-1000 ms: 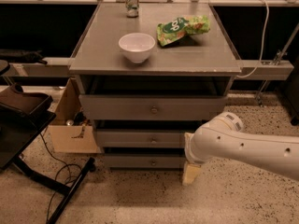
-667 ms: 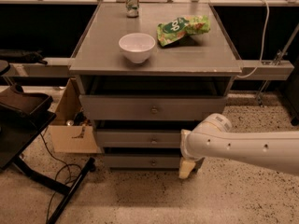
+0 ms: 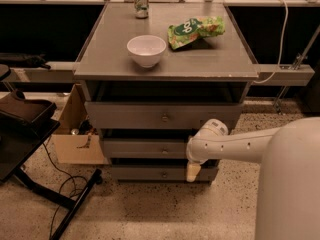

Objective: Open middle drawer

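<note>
The cream gripper [image 3: 192,172] had swung left, near the flat grey middle drawer [image 3: 140,148], right of its round knob [image 3: 165,150]; grip indiscernible.

Middle drawer [image 3: 142,148] is lower centre of the frame: grey flat front, tiny round knob dead centre, sitting level, looks basically shut. Gripper [image 3: 193,171] hangs just below its right end.

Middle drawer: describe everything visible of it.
The middle drawer is a wide, shallow grey front, wood-like, flat, with a small round metal knob at its centre. It sits between the taller top drawer and the bottom drawer, a dark gap above it, no inside showing, so it looks shut. The arm covers its right end. The gripper hangs lower right of the knob, before the bottom drawer, not on the knob.
</note>
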You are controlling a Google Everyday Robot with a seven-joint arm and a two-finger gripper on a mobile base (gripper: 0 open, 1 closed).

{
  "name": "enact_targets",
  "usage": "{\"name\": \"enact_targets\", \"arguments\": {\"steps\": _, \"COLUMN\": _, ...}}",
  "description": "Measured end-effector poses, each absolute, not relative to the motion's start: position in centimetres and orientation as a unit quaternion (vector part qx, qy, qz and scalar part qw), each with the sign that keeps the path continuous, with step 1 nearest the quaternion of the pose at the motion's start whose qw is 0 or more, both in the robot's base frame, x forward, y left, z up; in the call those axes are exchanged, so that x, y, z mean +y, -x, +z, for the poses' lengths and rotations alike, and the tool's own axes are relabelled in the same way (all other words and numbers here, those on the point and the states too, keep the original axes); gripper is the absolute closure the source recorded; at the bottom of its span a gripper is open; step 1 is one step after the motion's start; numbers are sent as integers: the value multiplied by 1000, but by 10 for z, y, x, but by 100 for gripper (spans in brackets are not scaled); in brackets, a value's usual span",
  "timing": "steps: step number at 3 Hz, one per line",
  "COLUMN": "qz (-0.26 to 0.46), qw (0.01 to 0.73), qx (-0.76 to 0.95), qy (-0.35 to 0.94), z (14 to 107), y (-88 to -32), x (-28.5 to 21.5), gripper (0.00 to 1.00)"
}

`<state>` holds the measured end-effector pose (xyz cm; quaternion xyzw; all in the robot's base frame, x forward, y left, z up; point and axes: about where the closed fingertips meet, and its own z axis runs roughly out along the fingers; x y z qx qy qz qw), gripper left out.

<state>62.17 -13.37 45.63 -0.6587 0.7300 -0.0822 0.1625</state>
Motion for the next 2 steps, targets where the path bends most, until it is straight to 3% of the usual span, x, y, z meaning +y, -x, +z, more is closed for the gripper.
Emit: {"name": "enact_targets", "arguments": {"steps": 2, "qz": -74, "qw": 143, "qx": 734, "qy": 660, "z": 409, "y": -672, "x": -123, "gripper": 0}}
